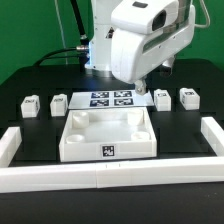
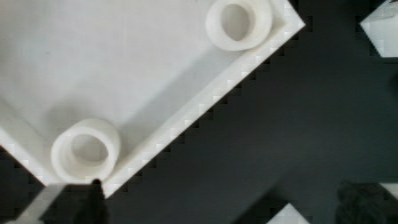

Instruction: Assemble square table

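- Our gripper (image 1: 141, 82) hovers near the far rim of the tabletop (image 1: 80, 150); it is open.
- Straight below, a corner socket (image 2: 84, 150) sits just beside one finger (image 2: 71, 203).
- We judge the next move is downward.

No words or numbers are legible; black-white tags (image 1: 107, 151) mark the tabletop (image 1: 75, 147), legs (image 1: 30, 105) and marker board (image 1: 110, 98).

The white square tabletop (image 1: 75, 150) lies rim-up, with two small legs (image 1: 59, 102) at ten o'clock and two more legs (image 1: 162, 98) at two o'clock.
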`<state>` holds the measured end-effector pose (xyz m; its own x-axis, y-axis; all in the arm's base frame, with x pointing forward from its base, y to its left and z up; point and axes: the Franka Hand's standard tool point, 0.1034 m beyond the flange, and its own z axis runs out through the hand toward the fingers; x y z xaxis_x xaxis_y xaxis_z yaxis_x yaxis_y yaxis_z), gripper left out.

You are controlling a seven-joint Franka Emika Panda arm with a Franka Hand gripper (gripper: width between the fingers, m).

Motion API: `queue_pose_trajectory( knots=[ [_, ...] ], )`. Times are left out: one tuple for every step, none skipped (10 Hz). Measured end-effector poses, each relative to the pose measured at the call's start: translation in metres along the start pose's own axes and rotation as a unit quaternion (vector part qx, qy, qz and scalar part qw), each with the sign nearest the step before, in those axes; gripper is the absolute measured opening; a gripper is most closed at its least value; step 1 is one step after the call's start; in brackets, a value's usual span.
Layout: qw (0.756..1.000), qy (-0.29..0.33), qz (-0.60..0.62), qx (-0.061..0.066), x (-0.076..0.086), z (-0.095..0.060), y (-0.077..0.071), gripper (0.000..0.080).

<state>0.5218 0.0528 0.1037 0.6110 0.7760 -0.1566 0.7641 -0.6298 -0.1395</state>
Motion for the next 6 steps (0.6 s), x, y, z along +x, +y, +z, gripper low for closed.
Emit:
queue_pose_trajectory(
  knots=[
    [1.000,0.000,-0.013,0.001,-0.002,0.001,0.000,0.0650],
    [0.999,-0.003,-0.040,0.007,-0.020,0.008,-0.007,0.0650],
    [0.998,-0.006,-0.067,0.009,-0.036,0.013,-0.014,0.0650],
    [0.988,-0.002,-0.153,0.009,-0.055,0.020,-0.018,0.0650],
    [0.979,0.001,-0.205,0.011,-0.078,0.028,-0.016,0.0650],
    [0.964,0.003,-0.264,0.019,-0.095,0.036,-0.011,0.0650]
  ],
)
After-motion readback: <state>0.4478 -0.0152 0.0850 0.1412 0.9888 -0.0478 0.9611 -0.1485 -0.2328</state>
